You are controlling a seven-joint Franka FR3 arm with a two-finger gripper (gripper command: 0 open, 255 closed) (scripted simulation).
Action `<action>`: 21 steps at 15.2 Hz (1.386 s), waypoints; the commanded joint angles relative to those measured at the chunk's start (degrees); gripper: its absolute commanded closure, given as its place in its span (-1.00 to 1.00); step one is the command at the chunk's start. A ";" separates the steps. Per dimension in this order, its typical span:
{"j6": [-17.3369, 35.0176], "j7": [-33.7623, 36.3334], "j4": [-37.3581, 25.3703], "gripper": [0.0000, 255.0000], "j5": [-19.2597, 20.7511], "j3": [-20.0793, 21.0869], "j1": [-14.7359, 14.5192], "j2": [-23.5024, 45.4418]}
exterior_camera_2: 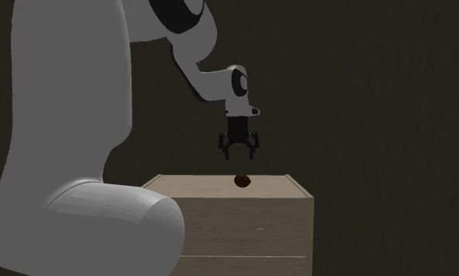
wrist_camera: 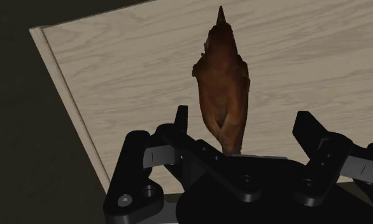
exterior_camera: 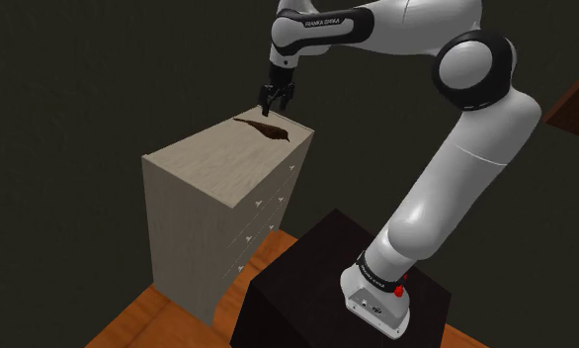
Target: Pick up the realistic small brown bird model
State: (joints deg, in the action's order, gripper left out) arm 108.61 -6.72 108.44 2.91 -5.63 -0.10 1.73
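Hovering over the target, we have the gripper (exterior_camera: 276, 99) poised above the pale wood dresser (exterior_camera: 194, 163), and the brown bird (exterior_camera: 263, 129) lies flat on its top. In the shoulder view the bird sits toward the two o'clock end of that top, near the far edge, at about seven o'clock from the gripper.

From the second exterior view, the gripper (exterior_camera_2: 239, 149) hangs at twelve o'clock over the bird (exterior_camera_2: 242, 180), clear air between them, nothing touching.

The wrist view gives us the best look. The fingers (wrist_camera: 179, 121) are spread wide with nothing in them. The bird (wrist_camera: 222, 95) stretches lengthwise away from the hand, one end reaching in between the fingers and nearer one of them than the other. Its slim width runs along the line of closing, which we like.

We judge this as the approach step: lined up, not yet descended, no grasp made.

What does the next move call for? A straight drop with the fingers kept apart, we reckon, plus a small nudge to centre the body between them and move toward its thicker middle. Then stop short of the dresser top (wrist_camera: 115, 57) and squeeze gently. It's a low-lying thing, so the fingertips must get right down beside it.
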 commanded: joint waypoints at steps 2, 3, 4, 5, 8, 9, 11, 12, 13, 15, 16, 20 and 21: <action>-0.18 -0.48 -5.79 -1.00 -0.47 -0.08 0.16 7.25; -0.33 -0.62 -7.83 -1.00 -0.62 -0.08 0.24 9.69; -0.48 -0.72 -9.41 -1.00 -0.73 -0.07 0.30 11.52; 0.23 -0.69 -8.87 -1.00 -0.74 -0.05 0.31 11.69; 2.35 -0.62 -7.34 -1.00 -0.77 -0.04 0.33 12.29; 3.05 -0.60 -6.86 -1.00 -0.78 -0.04 0.34 12.51; 4.44 -0.56 -5.95 -1.00 -0.80 -0.03 0.36 12.99; 4.84 -0.55 -5.67 -1.00 -0.81 -0.02 0.36 13.12; 4.84 -0.55 -5.69 -1.00 -0.81 -0.02 0.36 13.13; 4.78 -0.57 -5.82 1.00 -0.82 -0.03 0.38 13.20; 4.79 -0.56 -5.80 1.00 -0.82 -0.03 0.37 13.20; 4.74 -0.54 -5.83 1.00 -0.81 -0.02 0.36 13.17; 4.73 -0.54 -5.84 1.00 -0.81 -0.02 0.36 13.17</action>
State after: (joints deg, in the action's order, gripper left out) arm 113.36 -7.27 102.58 2.11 -5.65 0.26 14.87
